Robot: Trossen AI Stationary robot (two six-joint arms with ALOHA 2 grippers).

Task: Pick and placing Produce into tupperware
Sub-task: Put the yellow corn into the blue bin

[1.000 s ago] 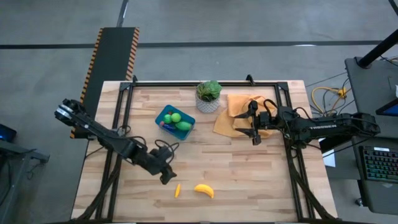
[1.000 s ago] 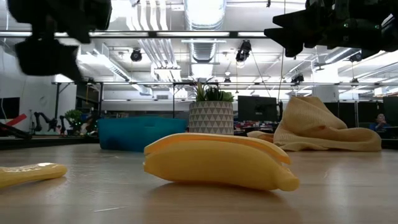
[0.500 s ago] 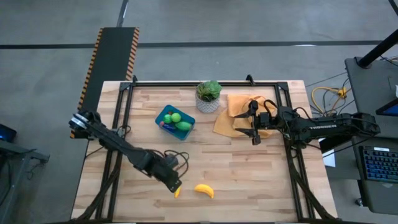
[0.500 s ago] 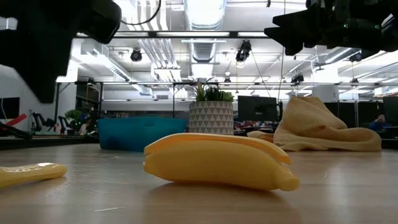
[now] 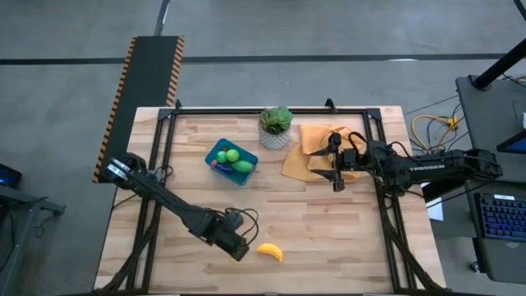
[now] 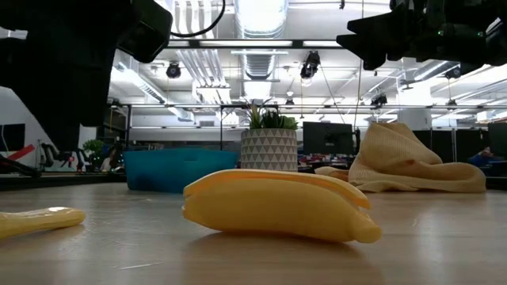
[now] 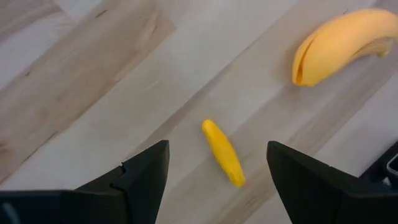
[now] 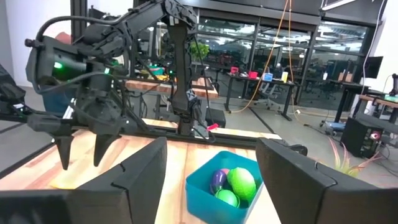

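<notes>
A yellow banana (image 5: 269, 252) lies on its side near the table's front edge. A small orange-yellow piece (image 7: 222, 152) lies flat on the wood just left of it. My left gripper (image 7: 217, 148) hangs open above this piece and points steeply down. One finger stands on each side of the piece and neither touches it. In the high view my left gripper (image 5: 238, 251) hides the piece. The blue tupperware (image 5: 215, 151) holds two green pieces (image 5: 237, 161) and a purple one (image 8: 219, 180). My right gripper (image 5: 334, 169) waits open, level in the air, at the right.
A leafy plant in a white pot (image 5: 276, 127) stands at the back middle. An orange-yellow cloth (image 5: 316, 148) lies heaped right of it, under my right arm. Bare wood lies between the tupperware and the banana.
My left gripper has moved toward the table's near edge and somewhat right, and has sunk a little. It has tipped more steeply downward and now stands over the small orange-yellow piece. Its fingers have stayed open. The banana and the small piece have not moved.
</notes>
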